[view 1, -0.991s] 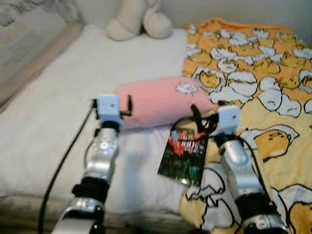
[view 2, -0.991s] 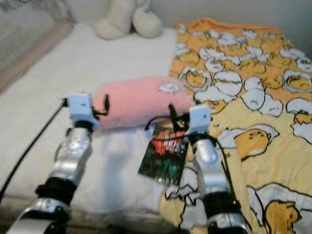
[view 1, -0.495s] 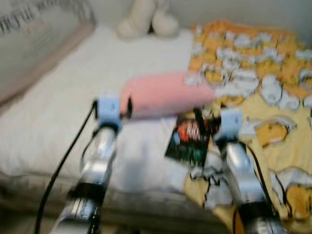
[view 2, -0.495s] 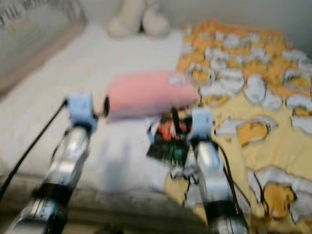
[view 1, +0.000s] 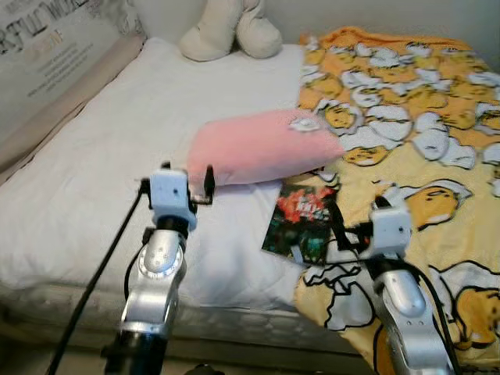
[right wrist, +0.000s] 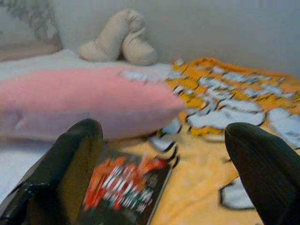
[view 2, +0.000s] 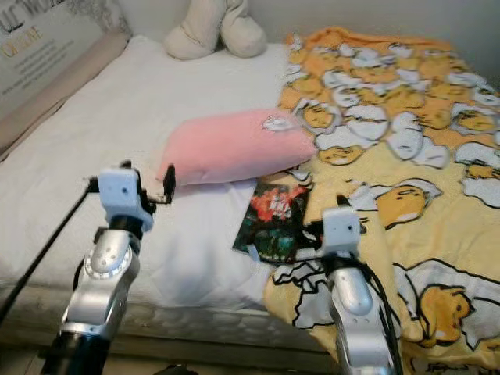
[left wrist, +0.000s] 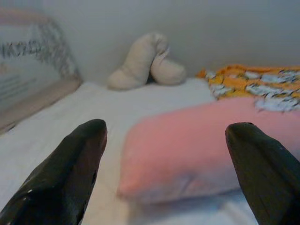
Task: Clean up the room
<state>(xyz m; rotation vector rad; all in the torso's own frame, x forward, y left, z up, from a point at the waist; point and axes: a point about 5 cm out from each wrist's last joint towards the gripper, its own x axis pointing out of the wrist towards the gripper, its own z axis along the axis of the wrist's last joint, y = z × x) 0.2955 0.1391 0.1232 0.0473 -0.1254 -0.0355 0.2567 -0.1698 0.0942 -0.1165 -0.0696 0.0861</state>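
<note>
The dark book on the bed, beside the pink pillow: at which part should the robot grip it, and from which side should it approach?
Probably the near corner of the book, which lies flat with its far edge against the pink pillow and one side by the yellow blanket. The right gripper, open, hovers just in front, so coming low from the robot's side, with one finger sliding under that corner, looks best.

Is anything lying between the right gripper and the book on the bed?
Only a thin cable hanging from the gripper does. The right gripper sits open just short of the book, which lies flat on the white sheet at the edge of the yellow blanket. The pink pillow lies beyond the book, not in front of it.
</note>
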